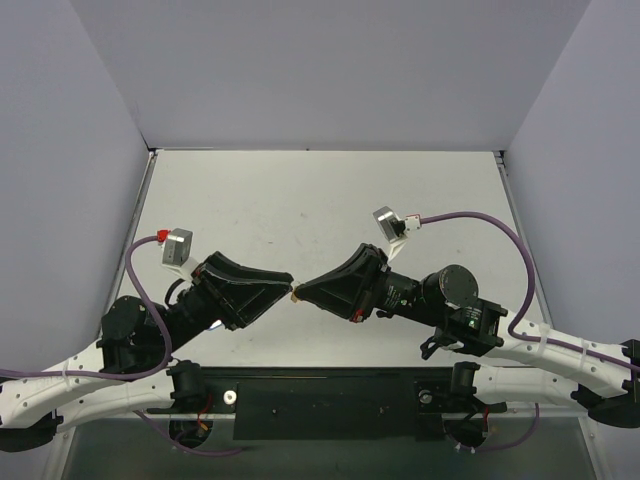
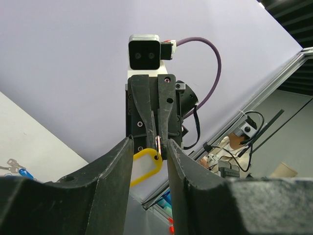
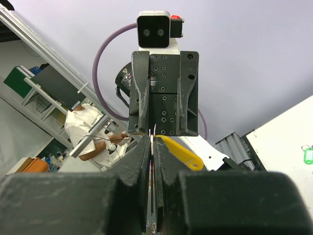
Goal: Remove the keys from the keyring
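Keyring [image 2: 145,166], seen chiefly as its oval yellow tag, hangs in mid-air between the two arms, well above the table [image 1: 300,190] and near its front edge; the thin ring itself is too small to make out. What looks like the key [image 3: 151,196] shows only edge-on, a slim metal strip clamped between the tightly closed fingers of the right gripper [image 2: 159,142]. Facing it tip to tip, the left gripper [image 3: 164,129] has its jaws partly apart on either side of the tag, and I cannot tell whether either finger touches the plastic; nothing looks pinched there yet. The likely trouble lies in that second grip. The tag is smooth and dangles loose, so jaws that meet it off-centre or on its edge could flick it aside or squeeze it out. A straight pull apart would probably not free the key, since it must be worked round the ring's coil; hauling instead could drag the key out of the right fingers, which hold only a narrow flat of metal. Anything dropped would fall to the table, where a green tag [image 3: 308,155] and blue-tagged keys [image 2: 14,167] lie farther off, and would have to be found and picked up again.
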Robot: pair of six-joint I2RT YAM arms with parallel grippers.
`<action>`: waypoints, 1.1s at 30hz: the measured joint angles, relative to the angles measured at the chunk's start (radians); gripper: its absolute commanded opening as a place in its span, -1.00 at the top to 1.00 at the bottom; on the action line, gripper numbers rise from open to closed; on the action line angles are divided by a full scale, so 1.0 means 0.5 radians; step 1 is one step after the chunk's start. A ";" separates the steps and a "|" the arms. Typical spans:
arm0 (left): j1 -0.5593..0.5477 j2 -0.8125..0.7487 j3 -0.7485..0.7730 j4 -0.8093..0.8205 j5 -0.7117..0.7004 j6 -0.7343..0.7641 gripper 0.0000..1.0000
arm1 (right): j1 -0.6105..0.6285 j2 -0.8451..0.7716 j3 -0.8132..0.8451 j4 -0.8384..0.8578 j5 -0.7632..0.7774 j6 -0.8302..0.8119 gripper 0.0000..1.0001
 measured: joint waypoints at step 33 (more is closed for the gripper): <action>0.000 0.207 0.436 -0.610 0.045 0.040 1.00 | 0.027 -0.024 0.090 -0.256 0.029 -0.099 1.00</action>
